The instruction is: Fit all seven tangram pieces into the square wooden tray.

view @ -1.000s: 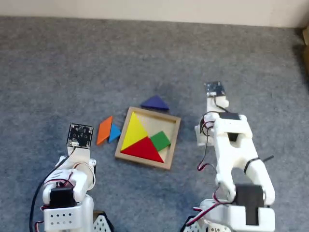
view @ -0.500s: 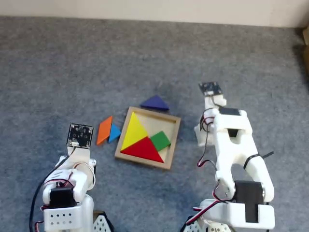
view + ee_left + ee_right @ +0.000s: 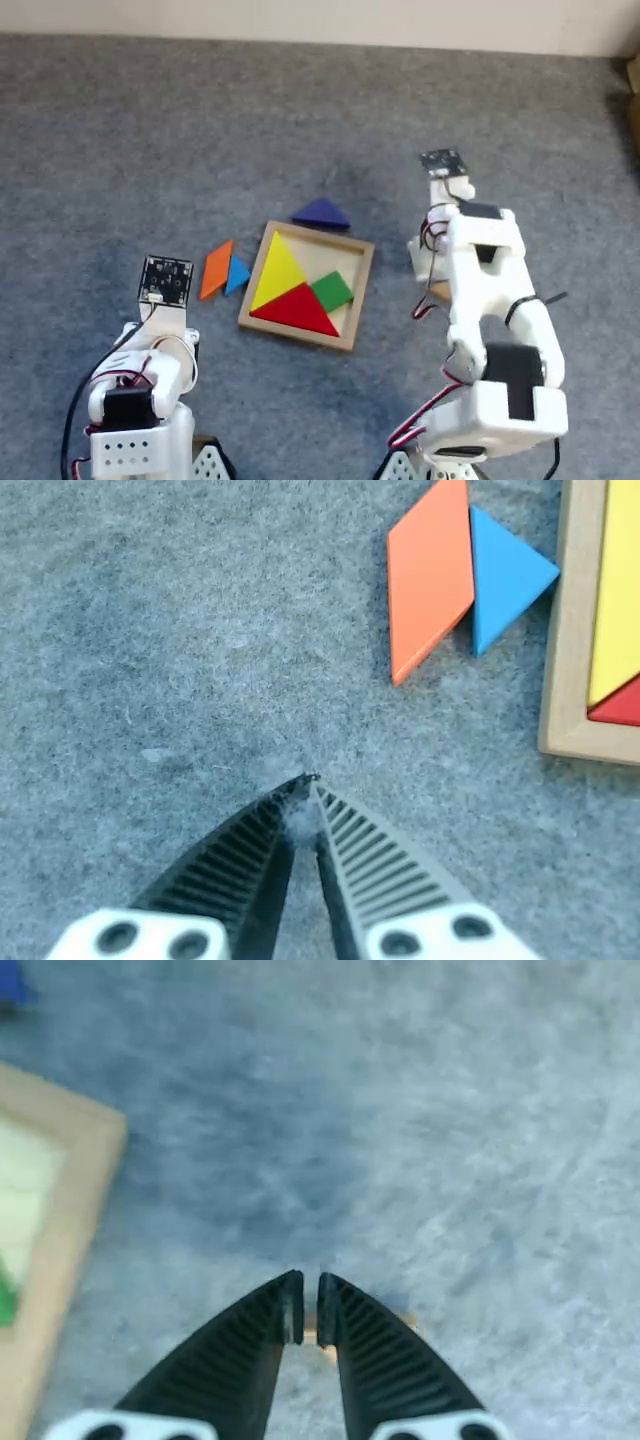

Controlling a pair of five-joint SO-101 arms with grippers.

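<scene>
The square wooden tray [image 3: 356, 290] lies mid-table holding a yellow triangle [image 3: 280, 268], a red triangle [image 3: 296, 309] and a green square [image 3: 331, 291]. A dark blue triangle [image 3: 321, 212] lies just beyond the tray. An orange parallelogram [image 3: 430, 575] and a light blue triangle [image 3: 505, 575] touch each other on the carpet left of the tray. My left gripper [image 3: 308, 785] is shut and empty over bare carpet near them. My right gripper [image 3: 310, 1310] sits right of the tray [image 3: 60, 1220], its fingers pinched on a thin tan piece [image 3: 318, 1326], also seen under the arm [image 3: 437, 291].
Grey carpet covers the table. Both arm bases stand at the front edge, the left arm [image 3: 140, 380] and the right arm [image 3: 495, 330]. A pale wall runs along the far edge, and open carpet lies beyond the tray and to its far left.
The right arm has stretched farther from the front edge, and the tan piece now shows beneath it. The left arm and the other pieces have not moved.
</scene>
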